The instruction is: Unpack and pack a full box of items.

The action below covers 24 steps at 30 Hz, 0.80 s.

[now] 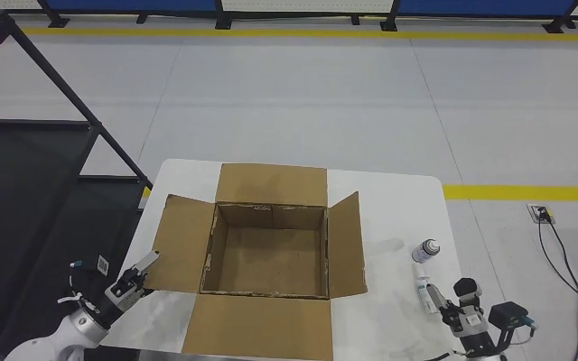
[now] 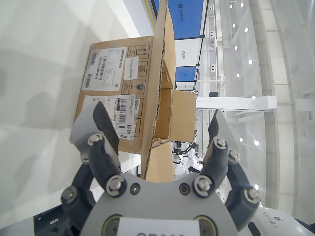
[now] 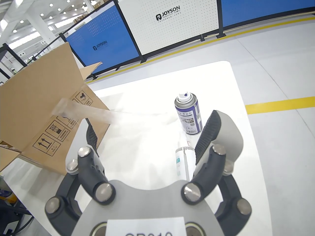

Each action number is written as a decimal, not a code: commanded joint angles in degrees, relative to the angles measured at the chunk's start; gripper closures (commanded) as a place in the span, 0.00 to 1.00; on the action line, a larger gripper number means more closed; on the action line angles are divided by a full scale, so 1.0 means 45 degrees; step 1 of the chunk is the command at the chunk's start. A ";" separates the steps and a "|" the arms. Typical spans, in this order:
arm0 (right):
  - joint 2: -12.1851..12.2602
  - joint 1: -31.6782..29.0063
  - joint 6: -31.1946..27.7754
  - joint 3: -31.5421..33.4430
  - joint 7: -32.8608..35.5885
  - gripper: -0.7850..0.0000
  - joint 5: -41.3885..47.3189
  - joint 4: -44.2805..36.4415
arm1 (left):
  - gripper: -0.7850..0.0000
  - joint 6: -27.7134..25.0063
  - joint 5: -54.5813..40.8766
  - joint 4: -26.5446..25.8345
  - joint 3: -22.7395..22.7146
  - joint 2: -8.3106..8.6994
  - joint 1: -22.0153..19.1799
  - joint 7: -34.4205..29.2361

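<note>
The bottle [image 3: 183,158] lies with its near end hidden behind the base of the right gripper [image 3: 151,121], and one finger [image 3: 209,133] covers part of its side. A clear strip [image 3: 83,112] sticking out from the box [image 3: 37,104] is blurred (what it is I cannot tell). In the right wrist view, the picture's edge cuts the box off. In the left wrist view a flap [image 2: 162,74] stands edge-on and hides most of the box's inside. Its near end disappears behind the base of the left gripper [image 2: 157,114]. The print on the can [image 1: 427,249] is too small to tell from above.
</note>
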 commanded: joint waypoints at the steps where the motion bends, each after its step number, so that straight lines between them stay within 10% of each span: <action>1: 0.0000 0.0059 -0.0078 -0.0043 -0.0102 0.00 -0.0020 0.0093 | 0.93 0.0094 0.0024 -0.0061 0.0009 -0.0005 0.0023 0.0114; 24: 0.0125 0.0821 -0.1548 0.0050 -0.0715 0.00 0.0127 0.1879 | 1.00 0.0421 0.0694 -0.0514 0.0030 -0.0073 0.0269 0.1354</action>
